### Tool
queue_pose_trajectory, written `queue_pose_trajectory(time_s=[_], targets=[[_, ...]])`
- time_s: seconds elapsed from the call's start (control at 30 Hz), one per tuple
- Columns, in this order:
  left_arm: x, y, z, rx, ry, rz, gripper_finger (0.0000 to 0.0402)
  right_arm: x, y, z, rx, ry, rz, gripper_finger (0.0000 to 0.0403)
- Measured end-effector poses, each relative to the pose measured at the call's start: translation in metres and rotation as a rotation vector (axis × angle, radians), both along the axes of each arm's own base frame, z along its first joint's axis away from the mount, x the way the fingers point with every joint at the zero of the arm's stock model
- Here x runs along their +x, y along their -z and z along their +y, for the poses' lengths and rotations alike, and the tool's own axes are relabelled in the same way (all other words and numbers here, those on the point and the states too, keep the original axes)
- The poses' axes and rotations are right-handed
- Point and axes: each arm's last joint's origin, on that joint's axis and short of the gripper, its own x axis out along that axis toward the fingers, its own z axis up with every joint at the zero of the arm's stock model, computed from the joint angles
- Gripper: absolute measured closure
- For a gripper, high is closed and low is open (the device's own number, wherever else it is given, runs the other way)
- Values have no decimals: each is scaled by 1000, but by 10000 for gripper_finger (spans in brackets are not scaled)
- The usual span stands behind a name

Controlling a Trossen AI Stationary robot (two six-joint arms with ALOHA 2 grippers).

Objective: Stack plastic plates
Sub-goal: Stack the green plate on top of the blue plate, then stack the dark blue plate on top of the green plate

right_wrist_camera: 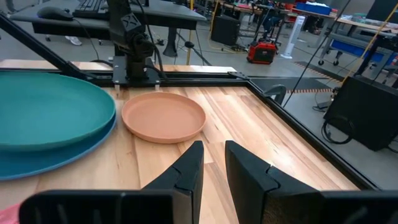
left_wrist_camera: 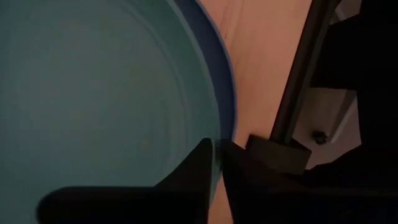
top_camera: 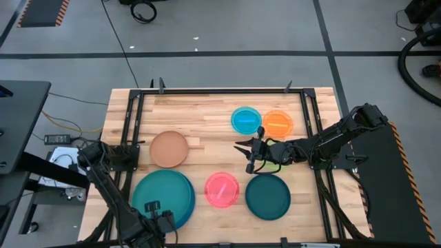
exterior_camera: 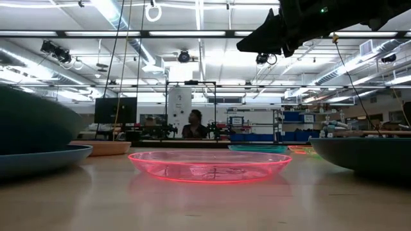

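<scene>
My left gripper (top_camera: 160, 219) sits low at the near left edge of the table (top_camera: 207, 110), right at the near rim of the large teal plate (top_camera: 162, 195); my wrist view shows its two fingers drawn almost together with only a thin slit between them, and they seem to straddle that rim, though I cannot tell if they truly pinch it. That teal plate is still tilted over the large blue plate (top_camera: 187, 210), whose edge peeks out around it, so those two are not yet nested. Just beyond them, toward the far side, the tan-brown plate (top_camera: 169, 149) lies alone and holds nothing. The pink plate (top_camera: 222, 189) rests near the middle front, bare. My right gripper (top_camera: 246, 153) hangs above the wood in the middle of the table, fingers nearly closed and holding nothing, pointing toward the tan-brown plate. I judge that medium plate is the sensible next one for it: I should open wider, come in low at the rim nearest me, take the lip between my fingers and lift it level so it slides cleanly onto the teal plate. The dark teal plate (top_camera: 268, 195) sits near right, bare, while the cyan plate (top_camera: 245, 119) and orange plate (top_camera: 278, 123) lie touching at the far right, both unfilled.
</scene>
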Motion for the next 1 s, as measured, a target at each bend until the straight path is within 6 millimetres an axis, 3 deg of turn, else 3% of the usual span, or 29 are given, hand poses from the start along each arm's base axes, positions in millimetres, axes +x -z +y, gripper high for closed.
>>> queue_pose_trajectory(time_s=[0.33,1.0], targets=[[3,0,1,-4,-15,-3,283,0,0,0,0,0,0,326],[13,1,15,60,-21,5,279,0,-1,0,2,-1,-7,326]])
